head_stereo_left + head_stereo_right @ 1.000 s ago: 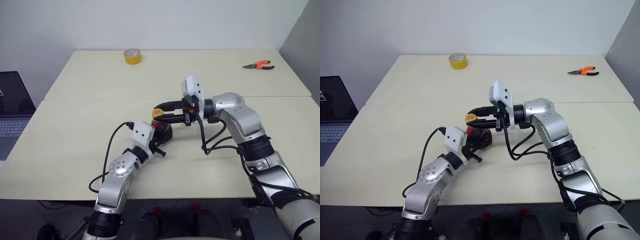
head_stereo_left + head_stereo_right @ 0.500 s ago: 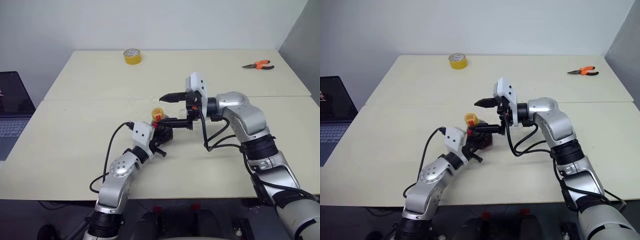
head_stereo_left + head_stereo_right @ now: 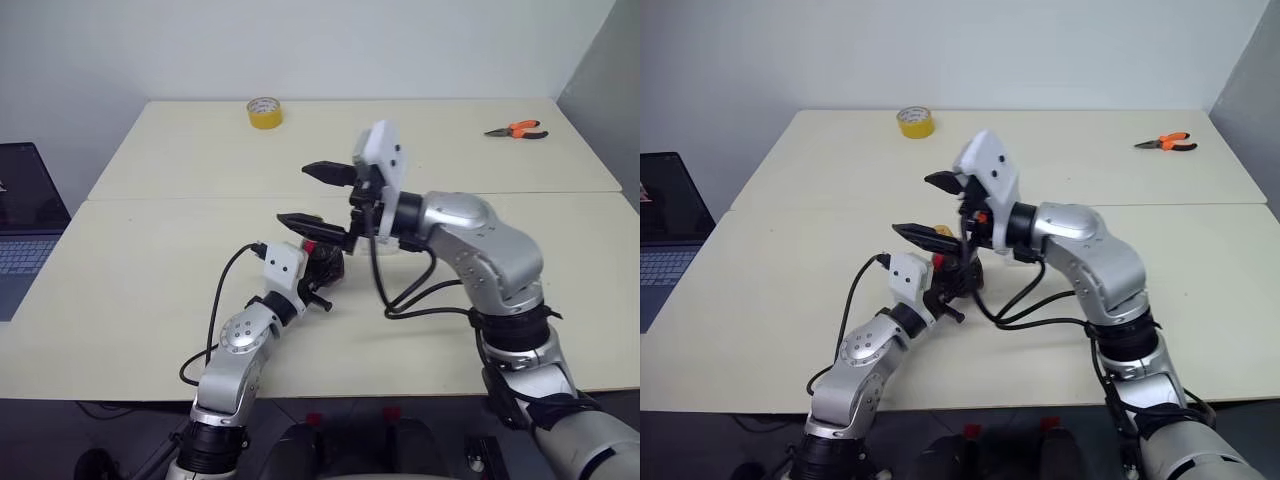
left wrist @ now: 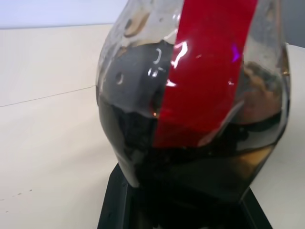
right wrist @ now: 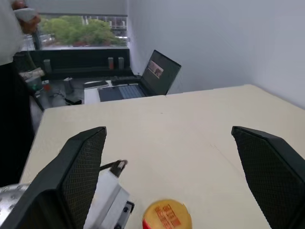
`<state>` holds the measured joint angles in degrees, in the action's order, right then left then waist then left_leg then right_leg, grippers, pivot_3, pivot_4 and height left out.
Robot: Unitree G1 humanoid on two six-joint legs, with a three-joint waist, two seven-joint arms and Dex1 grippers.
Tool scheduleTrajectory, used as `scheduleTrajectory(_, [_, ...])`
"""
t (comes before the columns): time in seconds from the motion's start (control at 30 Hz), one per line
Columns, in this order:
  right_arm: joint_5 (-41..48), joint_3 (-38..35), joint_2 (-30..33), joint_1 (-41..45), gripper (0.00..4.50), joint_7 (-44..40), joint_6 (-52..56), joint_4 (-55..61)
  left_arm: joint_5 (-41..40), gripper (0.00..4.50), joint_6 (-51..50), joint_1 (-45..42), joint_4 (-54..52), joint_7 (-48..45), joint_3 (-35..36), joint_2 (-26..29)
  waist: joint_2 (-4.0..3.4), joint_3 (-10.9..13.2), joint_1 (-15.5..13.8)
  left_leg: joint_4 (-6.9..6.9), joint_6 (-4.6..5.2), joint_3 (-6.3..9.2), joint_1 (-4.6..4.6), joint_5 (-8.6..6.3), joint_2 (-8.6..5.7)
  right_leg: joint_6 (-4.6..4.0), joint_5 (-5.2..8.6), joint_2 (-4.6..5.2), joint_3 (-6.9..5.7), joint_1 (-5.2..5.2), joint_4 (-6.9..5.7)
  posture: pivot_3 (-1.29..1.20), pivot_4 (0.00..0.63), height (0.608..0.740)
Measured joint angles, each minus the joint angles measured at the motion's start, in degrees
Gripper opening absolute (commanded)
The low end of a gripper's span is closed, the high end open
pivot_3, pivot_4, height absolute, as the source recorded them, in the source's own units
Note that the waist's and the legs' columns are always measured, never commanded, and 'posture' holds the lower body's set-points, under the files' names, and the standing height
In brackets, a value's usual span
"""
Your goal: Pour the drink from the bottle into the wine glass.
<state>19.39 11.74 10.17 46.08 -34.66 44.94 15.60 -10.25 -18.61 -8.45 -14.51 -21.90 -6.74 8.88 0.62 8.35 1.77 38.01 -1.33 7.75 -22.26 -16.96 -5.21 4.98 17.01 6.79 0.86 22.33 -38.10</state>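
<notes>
Black fingers of the left gripper [image 3: 322, 268] are pressed against the sides of the bottle [image 4: 190, 109], pinching its rounded clear body near the front middle of the cream tabletop [image 3: 140, 270]. Seen close from the left wrist, the plastic is ribbed and glossy, with a broad red label running down it, and the dark, nearly black drink [image 4: 143, 143] fills the lower part while the upper part looks clear. Its yellow cap [image 5: 167, 214] is on, seen from above in the right wrist view. Just above the cap hangs the right gripper [image 3: 312, 196], fingers spread wide and gripping nothing. Farther off lie a yellow tape roll [image 3: 265, 112] and orange-handled pliers [image 3: 517, 130] near the far edge, and a laptop [image 3: 25, 215] stands to the left.
</notes>
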Motion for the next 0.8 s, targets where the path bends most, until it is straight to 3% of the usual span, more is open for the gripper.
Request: scheduleTrajectory(0.8, [-6.45, 5.55, -4.44, -0.99, 4.50, 10.41, 2.18, -3.09, 0.18, 0.64, 0.47, -0.27, 1.14, 1.10, -0.02, -0.12, -0.01, 0.00, 0.10, -0.01, 0.00, -0.01, 0.00, 0.00, 0.00, 0.00, 0.00, -0.01, 0.00, 0.01, 0.00, 0.00, 0.150, 0.740])
